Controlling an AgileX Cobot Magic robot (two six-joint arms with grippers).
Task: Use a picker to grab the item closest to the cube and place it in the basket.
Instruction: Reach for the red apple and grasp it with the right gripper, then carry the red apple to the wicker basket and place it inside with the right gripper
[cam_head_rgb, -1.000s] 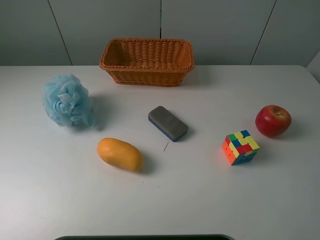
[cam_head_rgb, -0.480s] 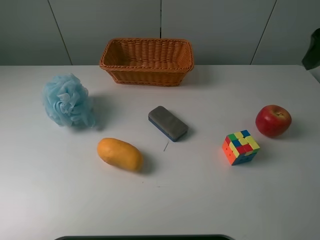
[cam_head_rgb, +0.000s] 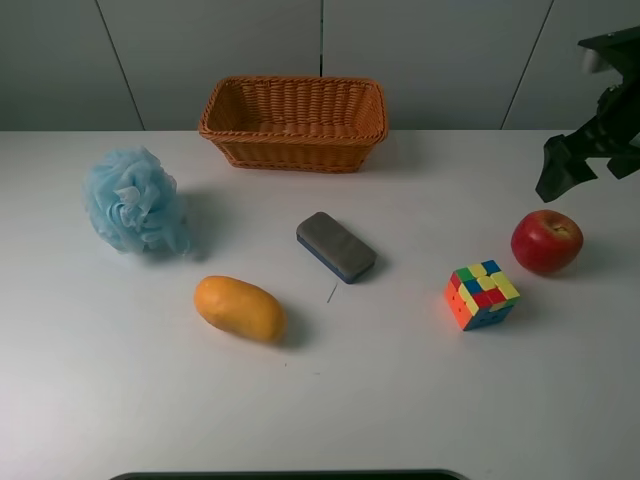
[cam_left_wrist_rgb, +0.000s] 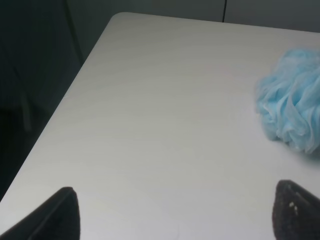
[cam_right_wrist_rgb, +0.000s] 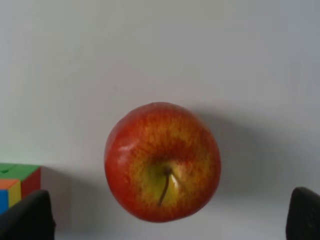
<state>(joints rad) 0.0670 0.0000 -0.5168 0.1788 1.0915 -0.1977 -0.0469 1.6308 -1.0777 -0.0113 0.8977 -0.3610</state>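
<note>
A multicoloured cube (cam_head_rgb: 481, 294) sits on the white table at the right; its corner also shows in the right wrist view (cam_right_wrist_rgb: 15, 184). A red apple (cam_head_rgb: 546, 241) lies just right of it and is the item nearest to it. In the right wrist view the apple (cam_right_wrist_rgb: 162, 161) lies centred between the two dark fingertips (cam_right_wrist_rgb: 25, 217). My right gripper (cam_head_rgb: 562, 172) hangs open above and a little behind the apple, apart from it. An orange wicker basket (cam_head_rgb: 293, 122) stands at the back centre. My left gripper (cam_left_wrist_rgb: 180, 220) is open and empty over the table's left edge.
A grey and blue eraser (cam_head_rgb: 336, 246) lies at the table's centre, and an orange mango (cam_head_rgb: 240, 308) lies front left of it. A light blue bath pouf (cam_head_rgb: 135, 201) sits at the left and also shows in the left wrist view (cam_left_wrist_rgb: 292, 107).
My right arm has come into the high view from the right edge and moved in over the apple. Nothing on the table has moved.
</note>
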